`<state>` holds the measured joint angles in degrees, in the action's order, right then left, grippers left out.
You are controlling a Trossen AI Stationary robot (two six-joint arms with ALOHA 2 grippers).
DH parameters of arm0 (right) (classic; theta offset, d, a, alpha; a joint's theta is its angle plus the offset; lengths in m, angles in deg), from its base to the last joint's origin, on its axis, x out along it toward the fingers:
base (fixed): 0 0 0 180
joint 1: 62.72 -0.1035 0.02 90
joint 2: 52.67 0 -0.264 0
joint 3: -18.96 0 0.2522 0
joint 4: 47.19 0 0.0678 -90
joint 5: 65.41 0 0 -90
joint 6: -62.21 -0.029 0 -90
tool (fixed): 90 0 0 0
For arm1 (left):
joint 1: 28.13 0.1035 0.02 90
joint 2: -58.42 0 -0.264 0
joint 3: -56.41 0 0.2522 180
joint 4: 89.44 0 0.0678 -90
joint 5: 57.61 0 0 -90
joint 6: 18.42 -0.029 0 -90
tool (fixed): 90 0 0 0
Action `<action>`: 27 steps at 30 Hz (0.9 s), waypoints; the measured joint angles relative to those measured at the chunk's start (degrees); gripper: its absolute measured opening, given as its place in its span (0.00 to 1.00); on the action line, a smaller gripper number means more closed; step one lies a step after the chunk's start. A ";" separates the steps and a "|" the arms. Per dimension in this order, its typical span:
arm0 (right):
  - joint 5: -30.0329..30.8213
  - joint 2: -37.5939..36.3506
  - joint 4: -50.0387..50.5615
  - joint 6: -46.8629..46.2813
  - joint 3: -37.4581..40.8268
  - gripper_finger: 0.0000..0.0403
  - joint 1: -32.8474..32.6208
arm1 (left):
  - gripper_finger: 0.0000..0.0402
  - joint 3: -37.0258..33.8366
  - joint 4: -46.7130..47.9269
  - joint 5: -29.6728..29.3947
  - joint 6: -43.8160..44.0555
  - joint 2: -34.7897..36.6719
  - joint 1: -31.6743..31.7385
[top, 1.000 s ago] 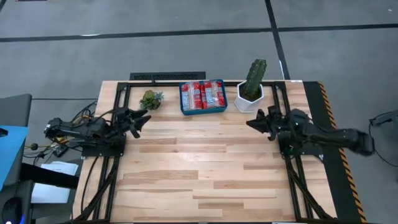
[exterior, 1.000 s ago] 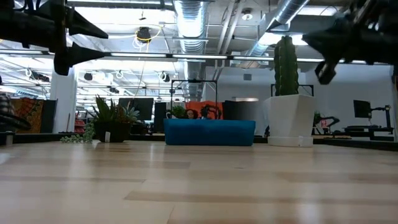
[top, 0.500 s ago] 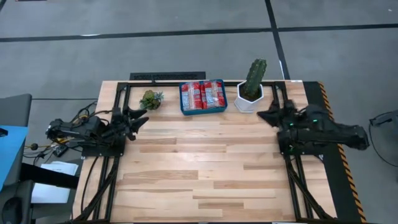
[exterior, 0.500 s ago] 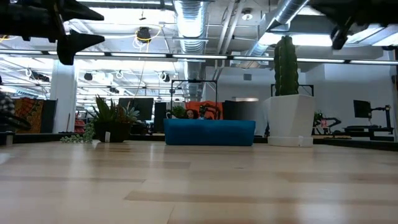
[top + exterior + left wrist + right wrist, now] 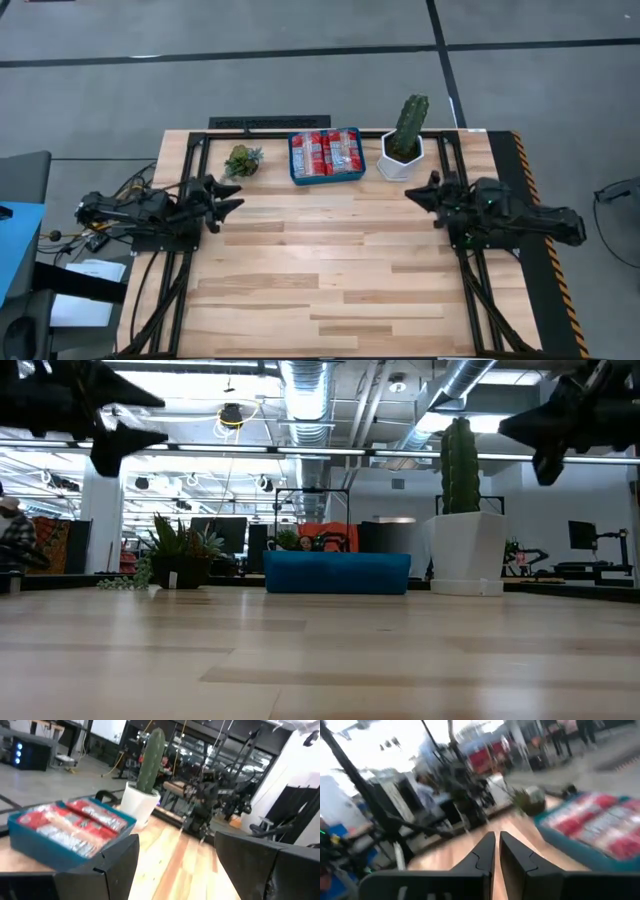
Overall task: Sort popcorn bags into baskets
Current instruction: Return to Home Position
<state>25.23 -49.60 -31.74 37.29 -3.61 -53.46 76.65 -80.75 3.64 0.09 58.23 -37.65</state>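
Observation:
Several red popcorn bags (image 5: 326,151) lie flat, side by side, inside the blue basket (image 5: 293,160), which stands on the table at its far edge. The left wrist view shows the bags (image 5: 75,822) in the basket (image 5: 47,851); so does the right wrist view, with the bags (image 5: 600,822) in the basket (image 5: 572,851). My left gripper (image 5: 236,196) hovers open over the table's left side, pointing toward the middle, empty. Over the right side, my right gripper (image 5: 412,193) hovers with its fingers (image 5: 485,851) shut and nothing between them.
A white pot with a tall cactus (image 5: 404,142) stands just right of the basket, close to my right gripper. A small green plant (image 5: 241,160) sits to the basket's left. Bare wooden tabletop (image 5: 320,270) stretches from the basket to the near edge.
My right gripper drew back toward the table's right edge and rose, then came back down toward the middle, rolling as it went. My left gripper swung slightly toward the near edge. The bags and basket stayed put.

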 joint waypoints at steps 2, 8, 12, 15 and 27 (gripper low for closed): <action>-0.02 -0.34 -5.72 -0.09 3.82 0.13 -0.71 | 0.62 -2.24 -1.52 0.02 0.53 -0.04 0.00; 2.73 -0.70 -5.26 1.48 8.25 0.13 -1.82 | 0.62 -5.84 0.29 -0.19 4.85 -0.18 -0.16; 2.99 -1.02 -5.05 2.97 8.25 0.13 -1.58 | 0.62 -5.86 -1.46 3.42 2.15 -0.13 -0.24; 4.05 -0.89 -4.39 3.07 8.25 0.13 -1.21 | 0.62 -5.88 -2.18 4.53 1.16 -0.14 -0.24; 3.94 -0.78 -3.23 2.93 8.25 0.13 -0.51 | 0.62 -5.94 0.15 4.25 6.09 -0.17 -0.22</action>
<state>29.17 -50.39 -34.97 40.22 4.64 -53.97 70.71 -80.60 7.89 6.18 58.06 -37.87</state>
